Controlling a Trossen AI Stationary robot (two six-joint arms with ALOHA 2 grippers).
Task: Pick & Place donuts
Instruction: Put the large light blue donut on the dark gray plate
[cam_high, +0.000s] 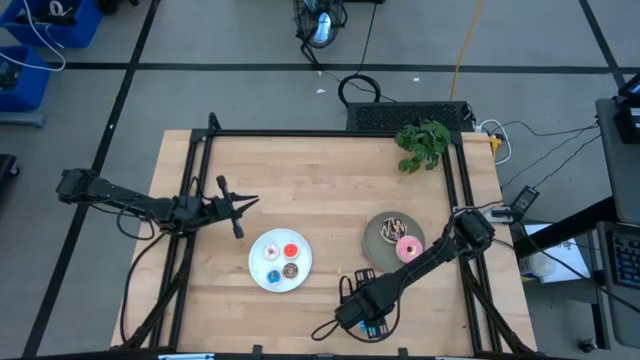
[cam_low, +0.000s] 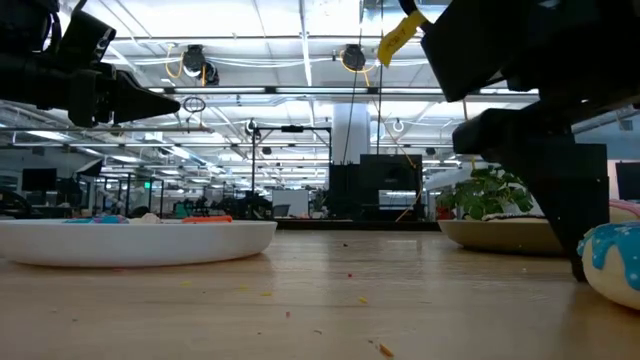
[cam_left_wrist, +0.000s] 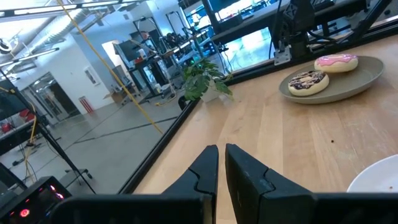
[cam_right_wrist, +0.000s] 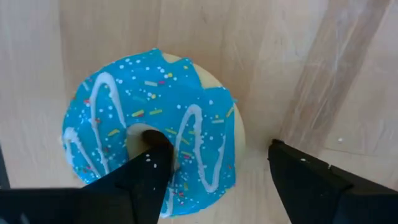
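Note:
The blue sprinkled donut (cam_right_wrist: 149, 124) lies flat on the wood near the table's near edge (cam_high: 372, 328) and shows at the right of the low view (cam_low: 615, 262). My right gripper (cam_right_wrist: 214, 149) is open over it, pointing down, with one finger in the hole and the other outside the rim. The pink donut (cam_high: 408, 249) and the dark brown drizzled donut (cam_high: 393, 230) lie on the grey plate (cam_high: 372, 245). Four tiny donuts, pink, red-orange (cam_high: 291, 251), blue (cam_high: 272, 275) and brown (cam_high: 290, 270), lie on the white plate (cam_high: 258, 262). My left gripper (cam_high: 240, 205) is shut and hovers left of the white plate. My right gripper comes from above with one fingertip (cam_right_wrist: 152, 163) down in the donut's hole (cam_right_wrist: 140, 134), at the inner edge of the ring. The other finger (cam_right_wrist: 298, 174) stands outside, apart from the rim. The donut lies flat on the table. Whether the inner finger touches it, I cannot tell.
A green plant (cam_high: 425, 143) sits at the far right corner of the table. Black frame rails run along the left, far and right sides (cam_high: 300, 133). Bare wood lies between the two plates and across the table's middle (cam_high: 330, 190).

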